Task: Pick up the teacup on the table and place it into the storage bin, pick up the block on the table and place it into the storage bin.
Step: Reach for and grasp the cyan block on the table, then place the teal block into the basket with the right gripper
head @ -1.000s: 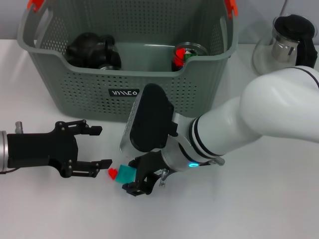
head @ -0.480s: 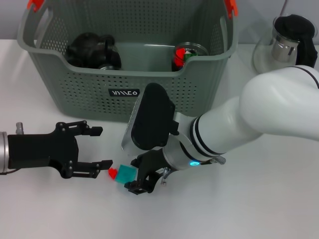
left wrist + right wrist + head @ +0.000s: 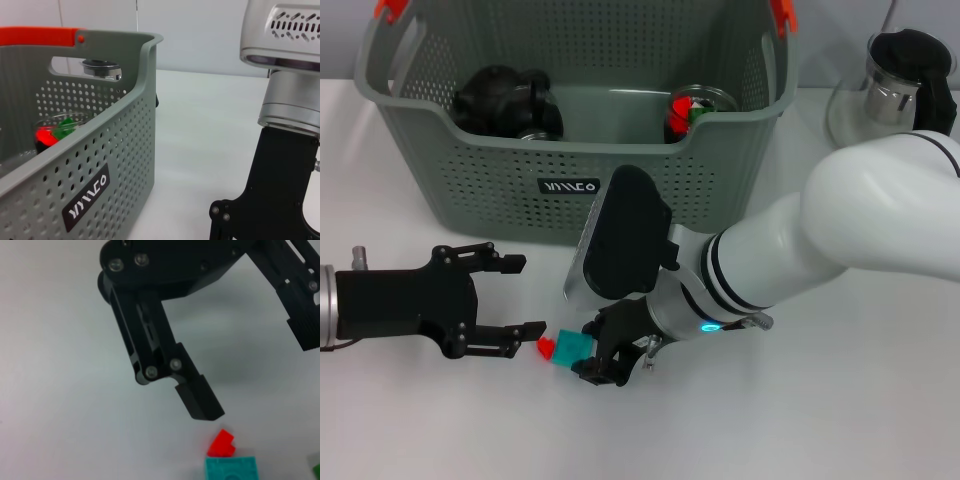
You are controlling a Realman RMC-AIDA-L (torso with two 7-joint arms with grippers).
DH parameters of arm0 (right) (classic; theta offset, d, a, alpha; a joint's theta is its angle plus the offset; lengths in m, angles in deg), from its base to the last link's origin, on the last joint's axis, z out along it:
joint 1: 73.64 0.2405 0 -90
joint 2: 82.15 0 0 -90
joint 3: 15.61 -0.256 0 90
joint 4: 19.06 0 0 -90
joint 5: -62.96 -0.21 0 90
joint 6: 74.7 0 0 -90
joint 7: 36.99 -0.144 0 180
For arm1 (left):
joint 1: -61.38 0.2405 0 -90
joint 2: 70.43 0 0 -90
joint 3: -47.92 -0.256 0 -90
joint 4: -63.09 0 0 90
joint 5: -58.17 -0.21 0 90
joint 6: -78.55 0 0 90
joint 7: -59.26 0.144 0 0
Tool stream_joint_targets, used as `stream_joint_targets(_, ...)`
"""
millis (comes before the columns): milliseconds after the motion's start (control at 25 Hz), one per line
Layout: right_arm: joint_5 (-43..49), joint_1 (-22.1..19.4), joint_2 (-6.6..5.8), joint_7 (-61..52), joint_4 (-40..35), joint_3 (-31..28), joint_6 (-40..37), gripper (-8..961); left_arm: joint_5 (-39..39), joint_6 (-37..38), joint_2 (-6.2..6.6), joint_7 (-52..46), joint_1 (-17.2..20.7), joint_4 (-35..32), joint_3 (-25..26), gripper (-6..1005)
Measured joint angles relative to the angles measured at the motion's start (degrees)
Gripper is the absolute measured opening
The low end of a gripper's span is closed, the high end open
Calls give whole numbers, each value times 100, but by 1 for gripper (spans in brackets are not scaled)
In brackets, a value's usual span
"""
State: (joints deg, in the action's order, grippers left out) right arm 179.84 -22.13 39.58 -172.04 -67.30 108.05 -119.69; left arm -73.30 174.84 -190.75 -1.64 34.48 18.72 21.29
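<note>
Collision is my main concern. The left gripper (image 3: 510, 296) sits low over the worktop (image 3: 840, 420), jaws spread and empty, one fingertip just beside the block (image 3: 572, 349). The right gripper (image 3: 603, 362) crowds that same teal block from the other side; its fingers are partly open and closing. Any lateral motion may strike the fingers together or knock the block away. The storage bin (image 3: 570, 185) stands behind.

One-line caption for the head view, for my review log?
Right tool down at the teal block before the bin; open left tool waits beside it.
</note>
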Motion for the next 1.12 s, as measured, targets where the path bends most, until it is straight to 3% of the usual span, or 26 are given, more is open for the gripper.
stream_joint_targets(480, -119, -1, -38, 17, -63, -13, -190, 432, 3, -6, 0, -1, -9, -24, 5, 847)
stream_joint_targets(840, -28, -98, -139, 43, -382, -177, -898, 430, -13, 3, 7, 1, 11, -47, 21, 847)
stream_joint_targets(1120, 746, -913, -148, 49, -1647, -1192, -1985, 431, -3, 57, 29, -39, 32, -110, 178, 847)
